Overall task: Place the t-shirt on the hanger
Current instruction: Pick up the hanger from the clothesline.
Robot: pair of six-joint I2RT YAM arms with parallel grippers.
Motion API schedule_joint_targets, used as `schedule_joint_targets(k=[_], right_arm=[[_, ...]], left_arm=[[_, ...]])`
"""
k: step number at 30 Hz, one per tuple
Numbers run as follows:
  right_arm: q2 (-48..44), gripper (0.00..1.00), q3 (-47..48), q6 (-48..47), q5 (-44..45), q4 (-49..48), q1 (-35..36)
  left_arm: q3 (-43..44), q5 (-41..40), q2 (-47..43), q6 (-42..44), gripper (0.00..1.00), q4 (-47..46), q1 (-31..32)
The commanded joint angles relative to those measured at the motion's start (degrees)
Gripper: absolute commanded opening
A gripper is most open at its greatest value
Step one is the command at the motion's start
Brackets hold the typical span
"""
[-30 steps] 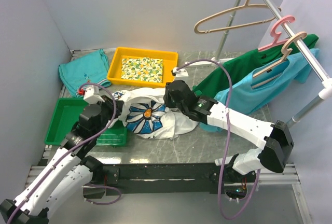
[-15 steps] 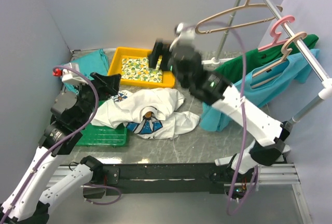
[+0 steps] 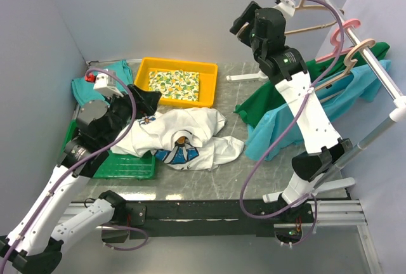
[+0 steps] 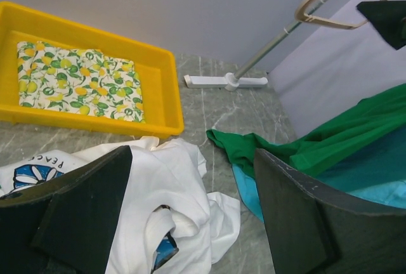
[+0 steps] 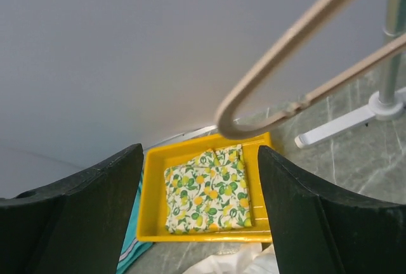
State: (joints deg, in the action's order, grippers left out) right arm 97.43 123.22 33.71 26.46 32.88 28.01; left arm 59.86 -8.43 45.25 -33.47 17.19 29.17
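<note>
- t-shirt (image 3: 190, 131): soft crumpled heap on the marbled grey counter (image 3: 254, 172); daisy print partly folded under; left edge over a green tray (image 3: 127, 166)
- hanger (image 5: 292, 40): slim beige plastic, rounded end, hung on a metal rail (image 3: 365, 39); right tool (image 5: 200, 204) just before it, jaws wide, empty
- left tool (image 4: 193, 191): above the t-shirt, jaws wide, empty
- behind: glossy yellow tray (image 3: 141, 82) with a folded lemon-print cloth (image 3: 173, 84); to the right: green shirt (image 3: 273, 99) and light blue shirt (image 3: 279, 128), draped

Close ahead of right tool (image 5: 198, 155): hanger (image 5: 292, 42)

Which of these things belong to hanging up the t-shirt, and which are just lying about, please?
Job: daisy-print t-shirt; beige hanger.
Lying about: yellow tray, lemon-print cloth, green tray, green t-shirt, light blue t-shirt, pink hanger.
</note>
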Motion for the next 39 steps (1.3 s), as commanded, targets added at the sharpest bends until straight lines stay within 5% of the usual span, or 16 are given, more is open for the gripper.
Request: schedule_joint_targets(k=[1,12,21,39], right_arm=[[-0.2,0.79,1.0,5.8,-1.8,-2.9,-2.7],[5.7,0.77,5.0,11.0,4.3,-4.9,-3.9],[3.1,0.75,-1.0,13.3,8.1,-6.6,-3.4],[12.9,0.68,6.7,14.7,12.9,-10.9,-2.9]], left_arm=[[3.6,2.4,-0.2,2.0,0.83,-2.0,-0.3],[4.0,2.4,-1.3,2.0,0.83,-1.1,-0.3],[4.1,1.8,-1.6,2.5,0.83,-0.4,-0.2],[6.4,1.1,-1.5,3.9,0.83,1.7,-0.2]])
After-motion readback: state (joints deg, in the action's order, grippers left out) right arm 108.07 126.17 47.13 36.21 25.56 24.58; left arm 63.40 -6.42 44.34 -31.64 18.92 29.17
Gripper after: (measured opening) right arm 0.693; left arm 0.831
